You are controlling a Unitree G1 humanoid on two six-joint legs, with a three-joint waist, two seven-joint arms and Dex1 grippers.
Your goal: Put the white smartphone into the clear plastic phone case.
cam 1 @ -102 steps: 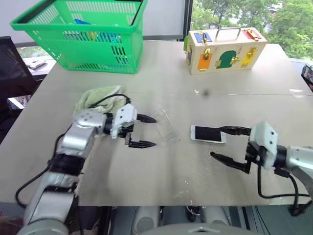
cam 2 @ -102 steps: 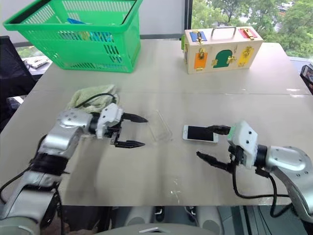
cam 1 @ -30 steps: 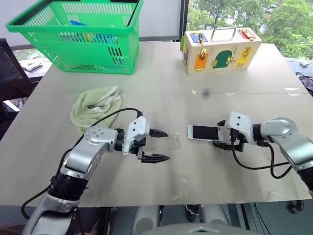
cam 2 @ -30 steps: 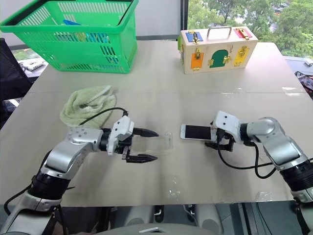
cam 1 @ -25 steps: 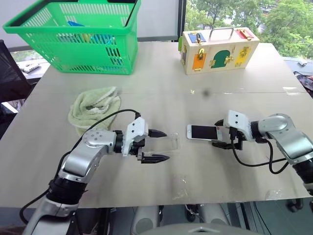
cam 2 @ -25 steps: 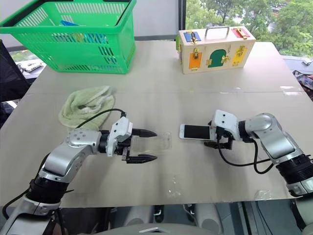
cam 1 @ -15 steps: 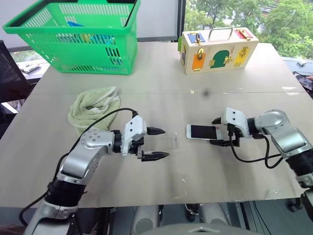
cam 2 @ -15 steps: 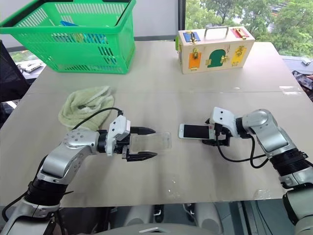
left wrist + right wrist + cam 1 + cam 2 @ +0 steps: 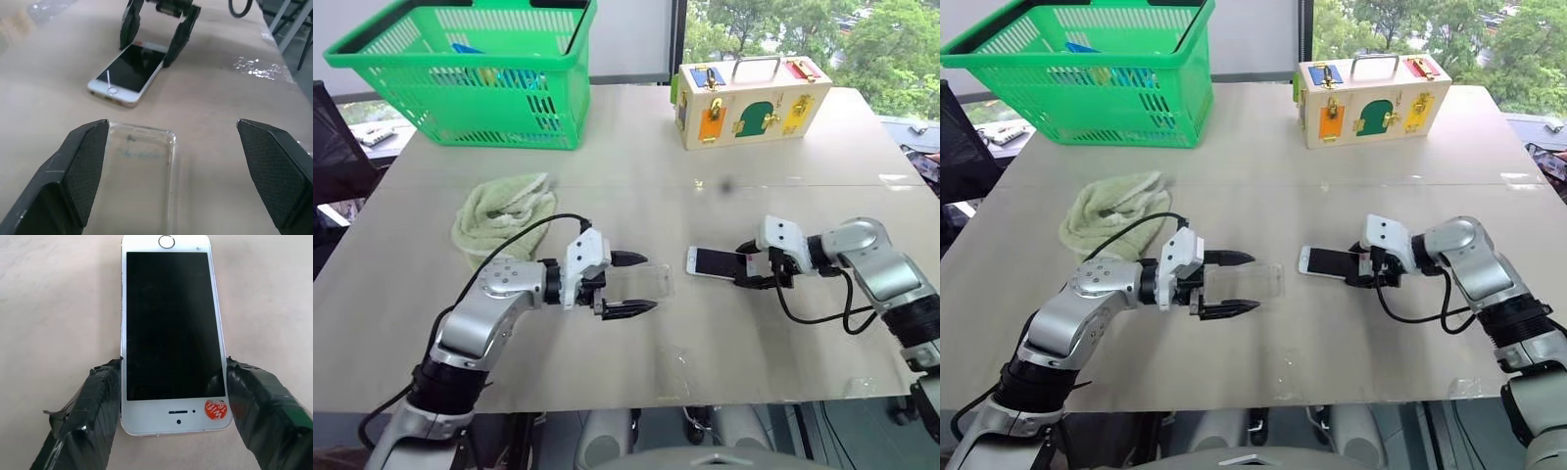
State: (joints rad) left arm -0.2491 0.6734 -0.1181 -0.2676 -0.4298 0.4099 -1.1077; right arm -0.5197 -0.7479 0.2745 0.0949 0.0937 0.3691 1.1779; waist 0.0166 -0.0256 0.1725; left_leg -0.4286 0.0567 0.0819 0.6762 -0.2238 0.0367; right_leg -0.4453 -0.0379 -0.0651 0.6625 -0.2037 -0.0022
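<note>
Right wrist view | right gripper [image 9: 172, 401] clamped on white smartphone [image 9: 171, 328] | left gripper [image 9: 186, 171] apart, straddling clear plastic phone case [image 9: 134, 181]

The white smartphone [image 9: 172, 328] lies flat on the pale tabletop [image 9: 54, 298], screen up and dark. Its round home button sits at the far end, and the earpiece slot and a small camera dot sit at the near end, beside a round red sticker [image 9: 216, 409] with white letters. The right gripper [image 9: 172, 404] straddles the phone's near end: one black finger [image 9: 93, 406] presses against one long edge, and the other rests against the opposite edge, so both sides of the phone are touched.
</note>
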